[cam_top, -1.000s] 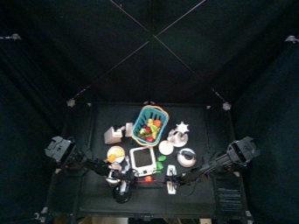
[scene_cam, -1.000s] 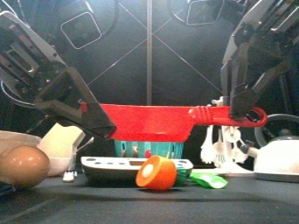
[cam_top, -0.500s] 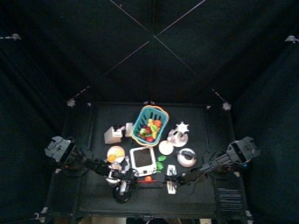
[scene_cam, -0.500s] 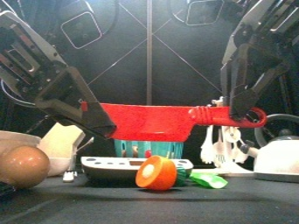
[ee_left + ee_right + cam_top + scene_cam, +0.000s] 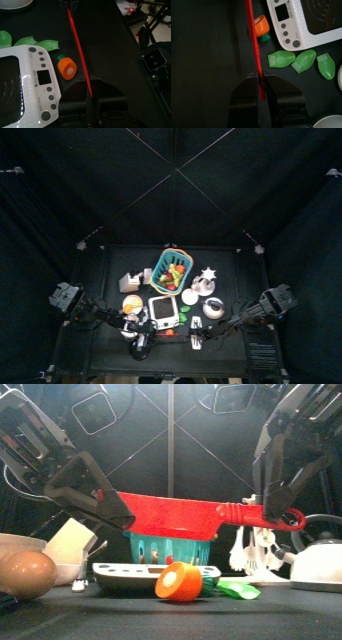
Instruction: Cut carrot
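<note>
Two grippers on red knife [image 5: 181, 515], carrot [image 5: 66, 67] below (legible writing: LITTLE CHEF)

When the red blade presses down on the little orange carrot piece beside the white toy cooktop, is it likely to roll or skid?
The carrot looks short and rounded, so it may well roll. It lies loose on the smooth black table, with nothing bracing it, so a skid seems possible. It looks small enough to be light. The red blade appears thin and might flex.

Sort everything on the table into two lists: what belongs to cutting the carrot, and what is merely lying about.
Belongs to the job:
carrot
red knife, gripped by the left gripper and the right gripper

Lying about:
white toy cooktop
green pieces
teal basket
white kettle
brown egg
</note>
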`<action>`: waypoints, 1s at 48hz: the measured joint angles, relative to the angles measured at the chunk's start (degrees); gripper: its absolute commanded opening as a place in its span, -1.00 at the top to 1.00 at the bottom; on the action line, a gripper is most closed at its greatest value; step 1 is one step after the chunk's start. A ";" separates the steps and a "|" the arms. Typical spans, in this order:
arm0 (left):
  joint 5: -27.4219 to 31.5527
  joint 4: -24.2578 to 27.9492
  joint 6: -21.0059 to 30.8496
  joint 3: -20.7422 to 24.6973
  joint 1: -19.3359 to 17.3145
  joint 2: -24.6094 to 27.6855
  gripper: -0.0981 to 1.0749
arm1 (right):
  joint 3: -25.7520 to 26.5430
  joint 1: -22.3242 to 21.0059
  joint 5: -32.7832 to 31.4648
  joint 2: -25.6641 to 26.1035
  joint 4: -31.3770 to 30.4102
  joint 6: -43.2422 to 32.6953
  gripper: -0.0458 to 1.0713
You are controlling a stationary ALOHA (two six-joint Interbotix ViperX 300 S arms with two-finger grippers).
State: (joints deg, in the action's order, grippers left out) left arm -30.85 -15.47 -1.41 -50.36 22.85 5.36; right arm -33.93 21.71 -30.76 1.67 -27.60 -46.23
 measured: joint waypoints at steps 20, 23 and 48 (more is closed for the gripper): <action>0.00 0.09 -0.09 0.35 -0.88 -1.58 -0.45 | 0.00 0.00 -4.13 1.49 -0.26 0.18 0.17; 0.00 0.09 0.00 0.35 -0.97 -2.02 -0.45 | 0.00 0.00 -4.13 1.58 -0.26 0.18 0.17; -1.49 0.26 -0.09 -5.36 -5.10 -7.73 -0.45 | -0.79 0.26 -4.39 2.72 -0.26 -0.26 0.17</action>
State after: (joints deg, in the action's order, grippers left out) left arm -32.34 -15.21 -1.49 -55.72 17.75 -2.37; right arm -34.72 21.97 -35.16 4.39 -27.86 -46.49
